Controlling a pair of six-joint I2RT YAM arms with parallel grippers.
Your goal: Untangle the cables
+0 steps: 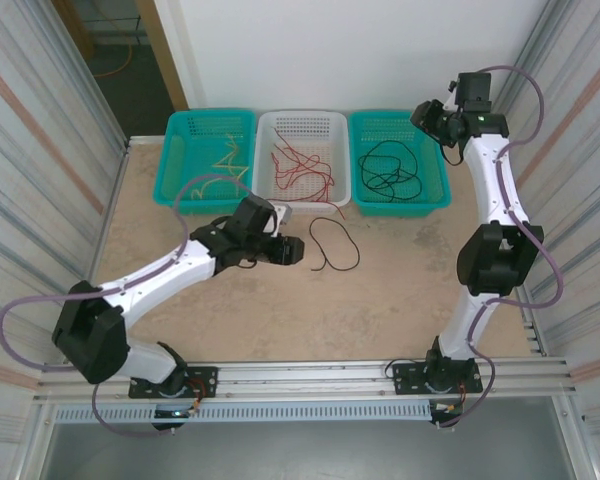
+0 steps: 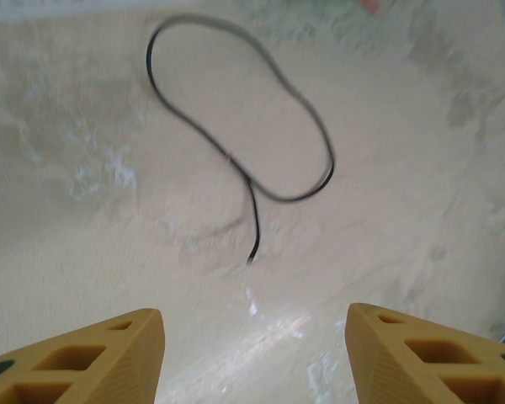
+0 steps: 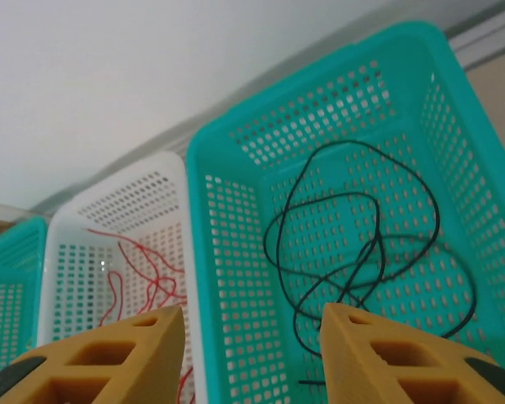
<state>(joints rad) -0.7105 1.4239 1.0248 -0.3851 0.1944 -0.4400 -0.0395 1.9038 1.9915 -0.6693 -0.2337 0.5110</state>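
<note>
Hovering the left gripper (image 2: pixel 254 313), jaws half apart and empty, above the black cable (image 2: pixel 255 210) lying just before the white basket (image 1: pixel 302 122), I feared a shallow pinch would skid the thin wire away.

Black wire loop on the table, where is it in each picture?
Top external: black wire loop lies on the table below the white basket, just right of the left gripper.
Left wrist: upper middle, ahead of the yellow fingers.
Right wrist: faces the teal basket holding other black wires.
Shared landmark: the left gripper, open, pointing at the loop.
</note>
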